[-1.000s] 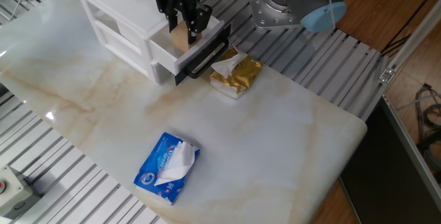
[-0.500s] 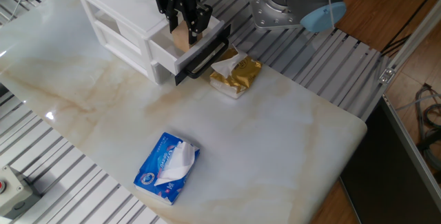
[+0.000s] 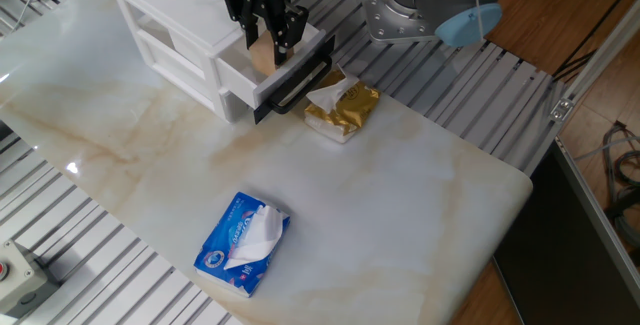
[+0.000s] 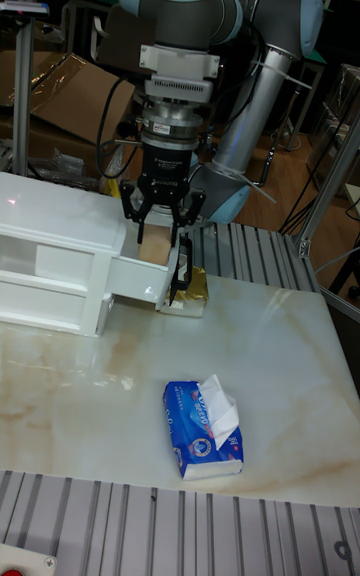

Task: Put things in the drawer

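The small tan wooden block (image 3: 262,56) sits inside the pulled-out white drawer (image 3: 292,65) with the black bar handle, its lower part hidden by the drawer wall. The same block (image 4: 155,250) shows in the tall fixed view, in the drawer (image 4: 135,278). My gripper (image 3: 266,47) hangs straight over the drawer, one finger on each side of the block. In the tall fixed view the gripper (image 4: 162,234) looks closed on the block's sides, so it reads as holding it.
The white two-tier cabinet (image 3: 165,10) stands at the table's back left. A gold tissue pack (image 3: 342,106) lies just right of the drawer front. A blue tissue pack (image 3: 244,242) lies near the front edge. Slatted metal borders the marble top.
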